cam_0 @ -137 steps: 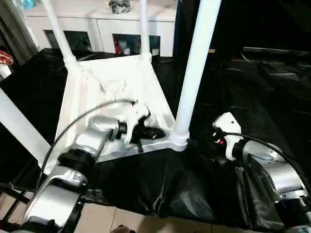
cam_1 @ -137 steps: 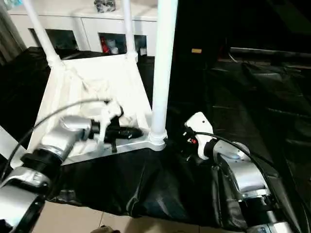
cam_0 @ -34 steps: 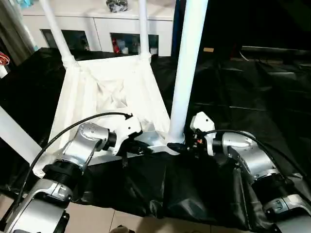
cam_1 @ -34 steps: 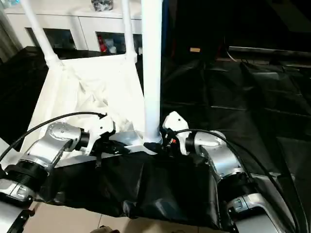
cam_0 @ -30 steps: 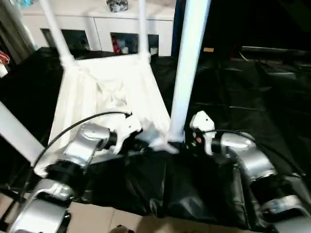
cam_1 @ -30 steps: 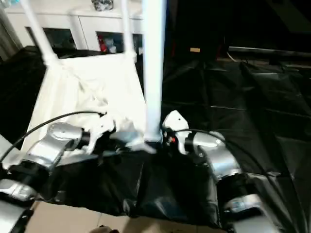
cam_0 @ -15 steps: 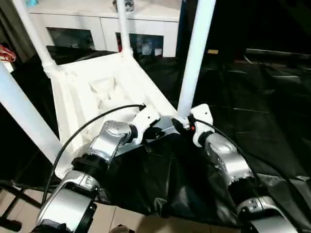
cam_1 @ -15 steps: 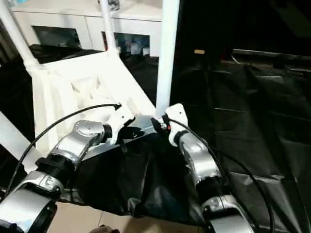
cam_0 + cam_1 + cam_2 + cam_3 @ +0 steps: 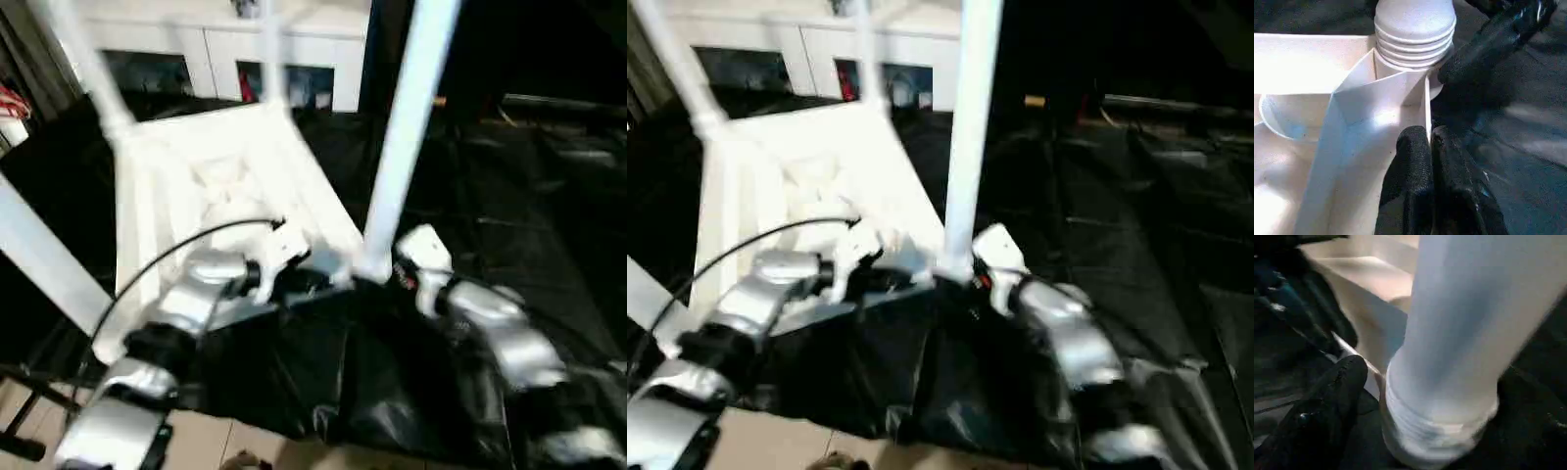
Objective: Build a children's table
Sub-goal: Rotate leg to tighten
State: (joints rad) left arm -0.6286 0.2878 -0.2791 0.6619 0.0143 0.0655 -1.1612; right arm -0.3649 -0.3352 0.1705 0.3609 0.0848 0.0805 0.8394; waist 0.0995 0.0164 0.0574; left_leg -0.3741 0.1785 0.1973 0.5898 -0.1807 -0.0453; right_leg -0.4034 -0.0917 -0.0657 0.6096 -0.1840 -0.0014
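Note:
The children's table lies upside down on a black sheet, its ribbed white top facing up. Long white legs stand in its corner sockets. The near right leg rises from a ribbed collar. My left gripper is shut on the thin rim wall of the top, just beside that corner. My right gripper stands open at the base of the near right leg. One of its fingers shows with a small gap to the collar, and the other shows to the right of the leg.
A white cabinet with glass doors stands behind the table. The black sheet covers the surface to the right and drapes over the near edge. Pale floor tiles lie below. Another white leg slants up at the near left.
The view has shifted and blurred as the camera moved. My left gripper stays clamped on the rim. My right wrist now sits a little further right of the leg's base.

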